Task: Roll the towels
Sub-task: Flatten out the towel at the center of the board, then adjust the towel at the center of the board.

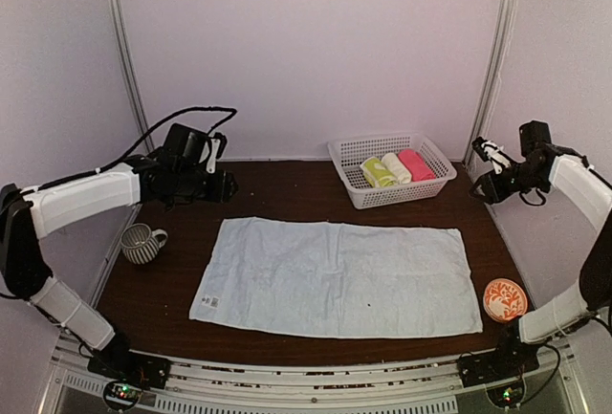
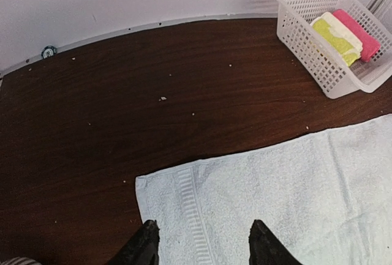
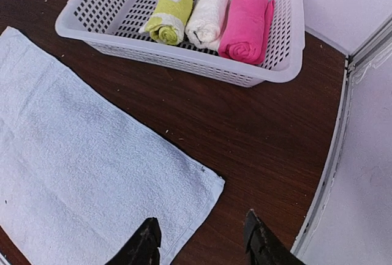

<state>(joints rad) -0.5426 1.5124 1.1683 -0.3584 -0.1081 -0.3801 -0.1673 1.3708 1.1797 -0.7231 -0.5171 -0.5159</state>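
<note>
**A:** From above, the pale blue towel (image 1: 335,275) lies flat mid-counter (image 1: 287,189). The yellow-green towel (image 1: 376,173) sits rolled in the basket (image 1: 397,194), leftmost of the three rolls.

**B:** Left wrist?

**A:** The left pincer (image 2: 204,234) hangs partly open and empty over the blue towel's far-left corner. Its woven band shows only here. A shallow pinch could slip off.

**B:** Right wrist?

**A:** The right pincer (image 3: 199,234) is likewise parted and empty, at the far-right corner. Only here does the yellow-green towel's spiral end show. If the two arms move at uneven pace, the roll would likely skew.
</note>
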